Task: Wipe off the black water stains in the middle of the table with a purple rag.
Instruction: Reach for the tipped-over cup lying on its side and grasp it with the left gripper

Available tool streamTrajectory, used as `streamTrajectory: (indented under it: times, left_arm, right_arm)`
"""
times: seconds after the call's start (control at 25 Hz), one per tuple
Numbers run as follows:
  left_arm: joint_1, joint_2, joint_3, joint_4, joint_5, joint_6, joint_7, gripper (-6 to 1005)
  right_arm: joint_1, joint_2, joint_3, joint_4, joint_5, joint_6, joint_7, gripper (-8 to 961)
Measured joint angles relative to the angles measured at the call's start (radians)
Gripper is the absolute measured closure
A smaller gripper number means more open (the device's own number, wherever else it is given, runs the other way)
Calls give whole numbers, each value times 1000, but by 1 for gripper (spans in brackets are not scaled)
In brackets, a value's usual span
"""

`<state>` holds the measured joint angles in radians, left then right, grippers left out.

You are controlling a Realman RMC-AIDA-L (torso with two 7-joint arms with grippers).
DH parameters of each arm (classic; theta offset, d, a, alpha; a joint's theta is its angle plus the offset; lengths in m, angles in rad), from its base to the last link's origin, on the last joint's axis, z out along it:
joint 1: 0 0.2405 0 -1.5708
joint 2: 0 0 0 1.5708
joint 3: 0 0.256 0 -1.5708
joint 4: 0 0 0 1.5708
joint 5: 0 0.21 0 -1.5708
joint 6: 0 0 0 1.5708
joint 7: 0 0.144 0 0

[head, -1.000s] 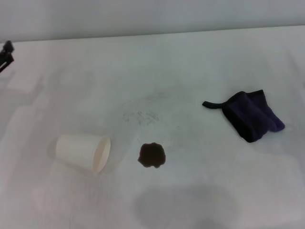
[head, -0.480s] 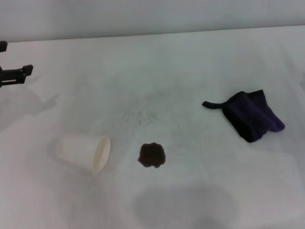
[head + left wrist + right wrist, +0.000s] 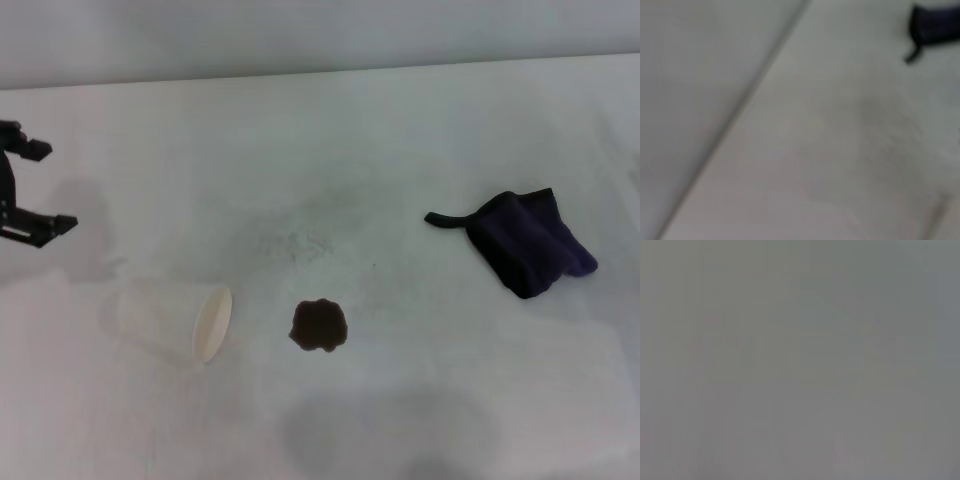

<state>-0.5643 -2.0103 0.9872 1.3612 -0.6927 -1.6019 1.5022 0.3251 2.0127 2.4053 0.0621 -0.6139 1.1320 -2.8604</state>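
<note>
The black water stain is a small dark blotch on the white table, near the middle front. The purple rag lies crumpled to the right of it, its black loop strap pointing left; the rag also shows in the left wrist view. My left gripper is at the far left edge, above the table and beyond the cup, open and empty, far from rag and stain. My right gripper is out of view; the right wrist view shows only flat grey.
A white paper cup lies on its side left of the stain, mouth toward it. Faint grey speckled smudges lie behind the stain. The table's far edge meets a grey wall.
My left gripper has come farther into view at the left edge and moved level, toward the cup. The rag, stain and cup have not moved.
</note>
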Motion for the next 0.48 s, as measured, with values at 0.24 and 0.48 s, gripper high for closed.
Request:
streamTrajectory:
  times: [0.24, 0.48]
  left_arm:
    - [0, -60, 135, 106, 81, -42, 10, 123]
    - [25, -62, 266, 110, 49, -35, 27, 123]
  right_arm:
    - [0, 1, 0, -4, -1, 2, 0, 79]
    - [1, 1, 1, -9, 2, 2, 0, 79]
